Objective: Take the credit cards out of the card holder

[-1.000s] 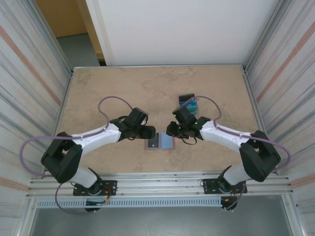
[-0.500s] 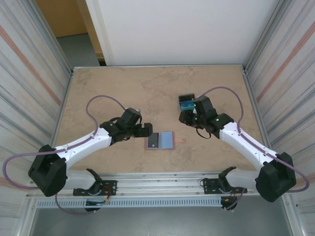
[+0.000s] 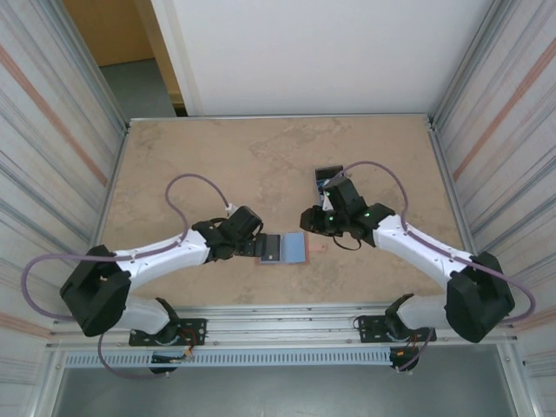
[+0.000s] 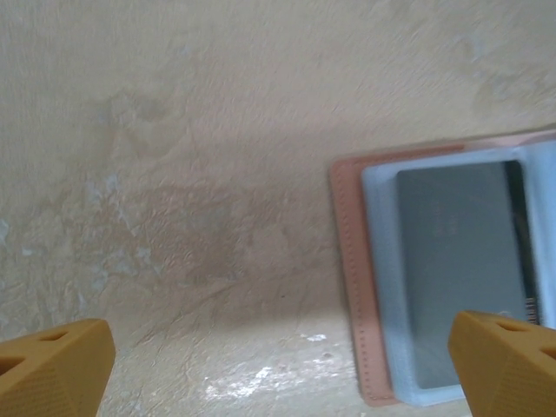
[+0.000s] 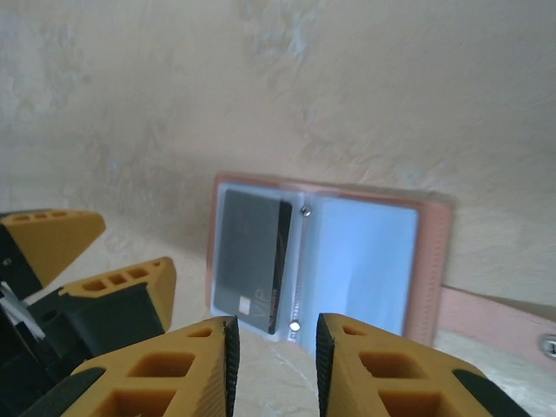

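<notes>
Lying open, card holder [image 5: 365, 261] shows its snap tab [image 5: 495, 314] in right wrist view.

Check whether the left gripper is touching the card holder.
No. In the left wrist view one fingertip of the open left gripper overlaps the card holder, but the gripper is hovering above it.

A lab-style robot test cell: a marble-patterned tabletop [image 3: 208, 156] framed by aluminium rails [image 3: 278, 320], boxed in by corrugated side panels [image 3: 52, 130] and a white back board [image 3: 313, 52].
</notes>
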Tool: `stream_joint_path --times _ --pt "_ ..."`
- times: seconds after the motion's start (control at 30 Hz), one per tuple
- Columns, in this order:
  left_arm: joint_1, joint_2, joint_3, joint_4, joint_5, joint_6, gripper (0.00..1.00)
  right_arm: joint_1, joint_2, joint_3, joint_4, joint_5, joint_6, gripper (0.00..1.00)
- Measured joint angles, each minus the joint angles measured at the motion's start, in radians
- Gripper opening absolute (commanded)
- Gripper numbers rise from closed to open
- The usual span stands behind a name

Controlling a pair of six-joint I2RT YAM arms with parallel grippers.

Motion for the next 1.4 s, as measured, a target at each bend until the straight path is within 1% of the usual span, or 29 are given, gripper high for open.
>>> stream_joint_path --times 0.17,0.37,0.63,0.83,1.4 --pt "0.000 0.036 -0.012 0.033 0.008 -0.003 0.99 0.042 0.110 0.006 0.049 -0.050 0.007 0.26" --pt "0.000 0.084 -0.012 0.080 0.020 -0.003 0.99 0.055 0.214 0.008 0.108 -0.097 0.018 0.23" --pt "0.000 0.117 -0.012 0.095 0.034 -0.005 0.99 0.069 0.296 0.016 0.167 -0.138 0.039 0.22" --pt "0.000 0.110 -0.012 0.095 0.035 -0.007 0.99 0.074 0.322 0.026 0.187 -0.144 0.042 0.22" --pt "0.000 0.087 -0.012 0.095 0.042 -0.007 0.99 0.075 0.323 0.026 0.192 -0.140 0.061 0.22"
